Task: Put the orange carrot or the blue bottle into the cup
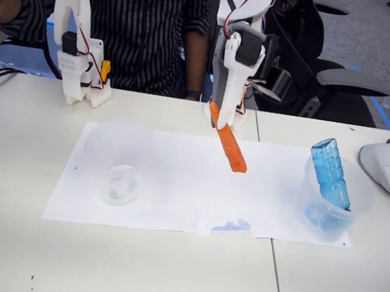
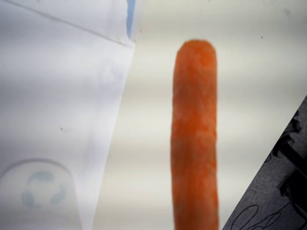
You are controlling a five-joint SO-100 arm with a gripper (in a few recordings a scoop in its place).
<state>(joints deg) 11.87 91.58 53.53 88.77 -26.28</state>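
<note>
Your gripper (image 1: 221, 124) hangs near twelve o'clock over the paper sheets (image 1: 173, 201) in the fixed view, clamped on the carrot (image 1: 230, 146), whose free end slants down toward four o'clock above the sheets. The cup (image 1: 121, 183) stands on the sheets out at eight o'clock from the carrot. At three o'clock the bottle (image 1: 331, 172) leans inside a second cup (image 1: 333, 198), with a computer mouse (image 1: 387, 166) just beyond on the table (image 1: 8, 236).

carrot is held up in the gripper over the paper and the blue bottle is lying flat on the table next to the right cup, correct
Not quite. The carrot is held in the gripper over the paper, but the fixed view shows the blue bottle standing tilted inside the right cup, not lying on the table.
</note>
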